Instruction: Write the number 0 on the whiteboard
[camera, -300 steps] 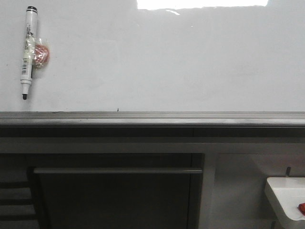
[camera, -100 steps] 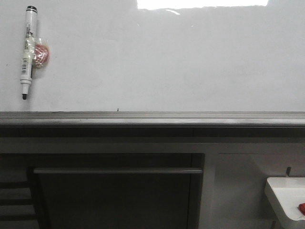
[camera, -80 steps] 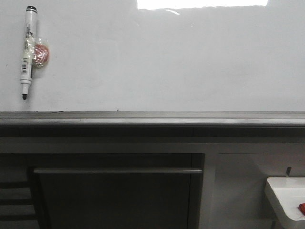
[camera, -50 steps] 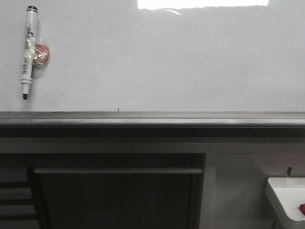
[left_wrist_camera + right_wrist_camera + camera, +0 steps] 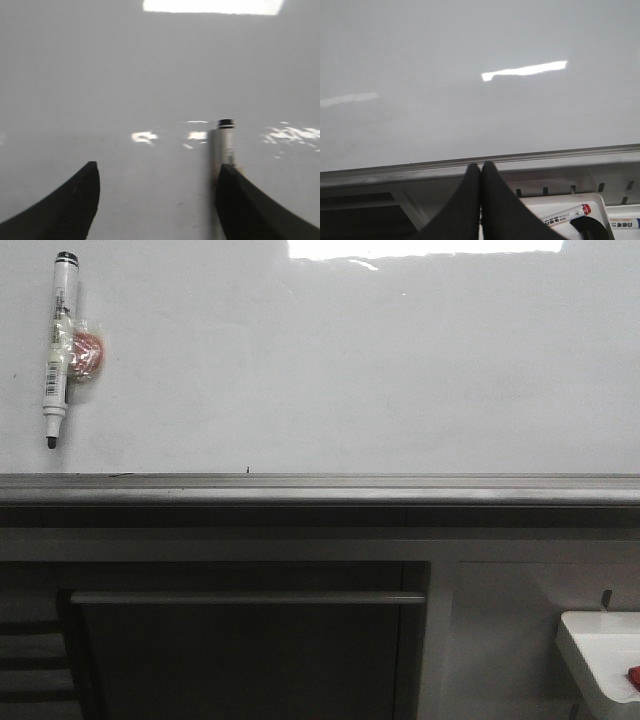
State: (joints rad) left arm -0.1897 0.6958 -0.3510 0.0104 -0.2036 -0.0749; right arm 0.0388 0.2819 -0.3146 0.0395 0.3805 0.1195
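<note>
A: Where is the whiteboard [image 5: 350, 370]?
B: It fills the upper half of the front view, glossy white, with glare along its top edge and a grey ledge [image 5: 320, 487] along its lower edge. No drawn 0 shows on it.

A: Anything on the board?
B: A black-tipped marker [image 5: 57, 345] hangs at its upper left, tip down, with a small red piece [image 5: 86, 353] just beside its barrel.

A: And the left gripper [image 5: 157, 200]?
B: Its jaws are spread wide. The marker's barrel [image 5: 223, 145] is well beyond one finger, with nothing between the jaws.

A: The right gripper [image 5: 480, 200]?
B: Pressed together, empty, pointing at the ledge. Beyond its fingers a white tray [image 5: 560, 207] holds a red-capped marker [image 5: 567, 215].

A: Lower down?
B: In the front view, that tray [image 5: 600, 655] sits at lower right.
</note>
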